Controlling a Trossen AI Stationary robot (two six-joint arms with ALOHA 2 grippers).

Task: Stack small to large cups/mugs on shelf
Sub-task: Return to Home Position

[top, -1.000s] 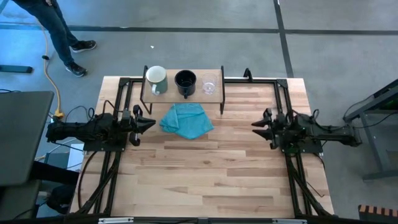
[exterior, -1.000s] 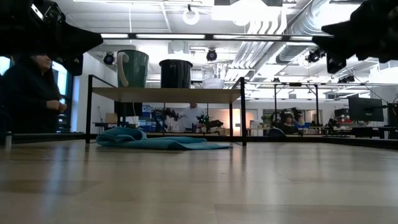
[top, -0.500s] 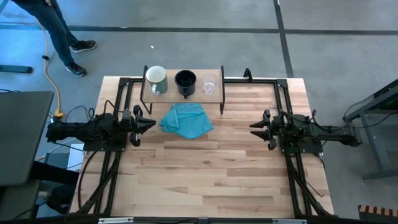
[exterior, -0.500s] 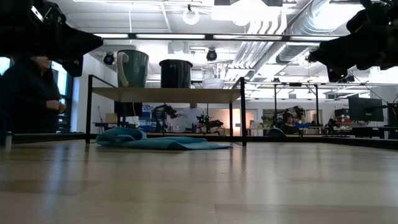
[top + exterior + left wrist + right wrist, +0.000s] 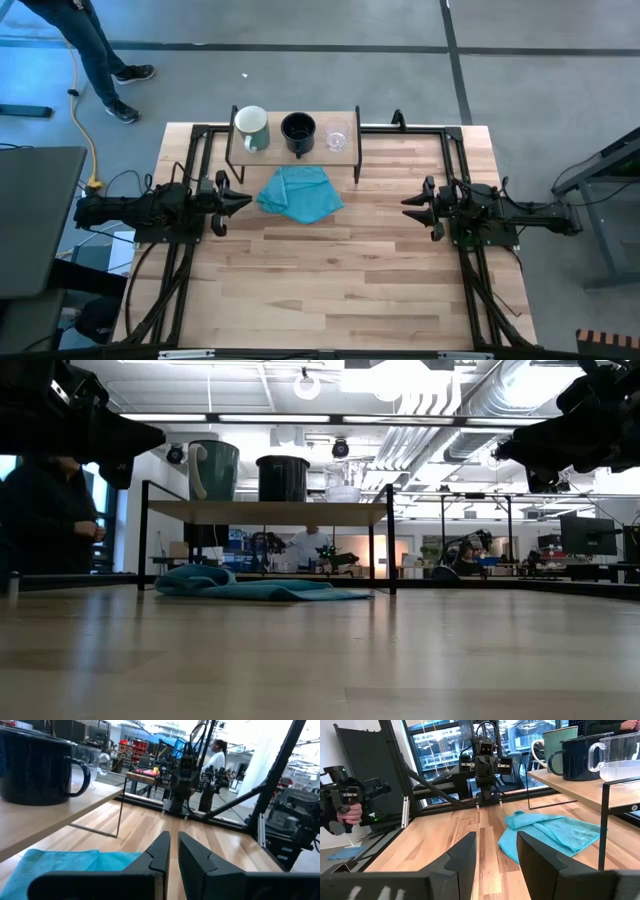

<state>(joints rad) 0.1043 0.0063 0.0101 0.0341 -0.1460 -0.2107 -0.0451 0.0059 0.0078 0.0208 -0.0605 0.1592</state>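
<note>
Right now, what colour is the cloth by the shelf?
The cloth is plain teal-blue, clearest in the high view.

Black jointed arms (image 5: 150,208) with tapered black fingers (image 5: 462,855).

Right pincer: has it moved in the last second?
Yes. In the low view the right pincer now sits a little lower than a second ago; no shift in the last half second.

table (image 5: 330,270): pale wood planks, smooth
shelf (image 5: 270,512): light wood, thin black metal legs
cloth (image 5: 300,193): teal, soft, matt
black mug (image 5: 35,767): glossy, speckled
cup (image 5: 620,760): clear glass
</note>
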